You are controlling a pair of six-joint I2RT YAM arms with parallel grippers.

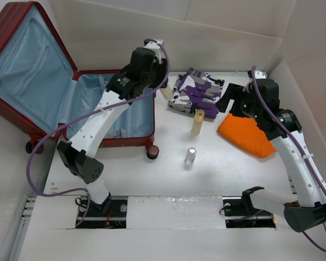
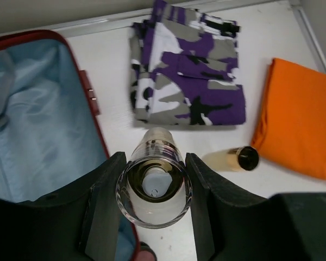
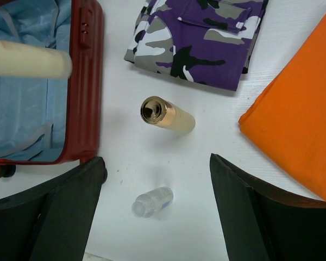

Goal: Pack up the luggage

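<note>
Bottle (image 2: 154, 187): clamped in left end effector (image 2: 155, 166) | right end effector (image 3: 156, 163): spread

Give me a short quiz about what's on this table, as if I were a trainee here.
1. True or false: the left tool holds a cream bottle.
2. The right tool is: A) open and empty, B) shut on orange cloth, C) shut on a suitcase lid.
3. How many bottles stand loose on the table, outside the luggage?
Key: 1 true. 2 A. 3 two: the gold-capped bottle and the small clear bottle.
</note>
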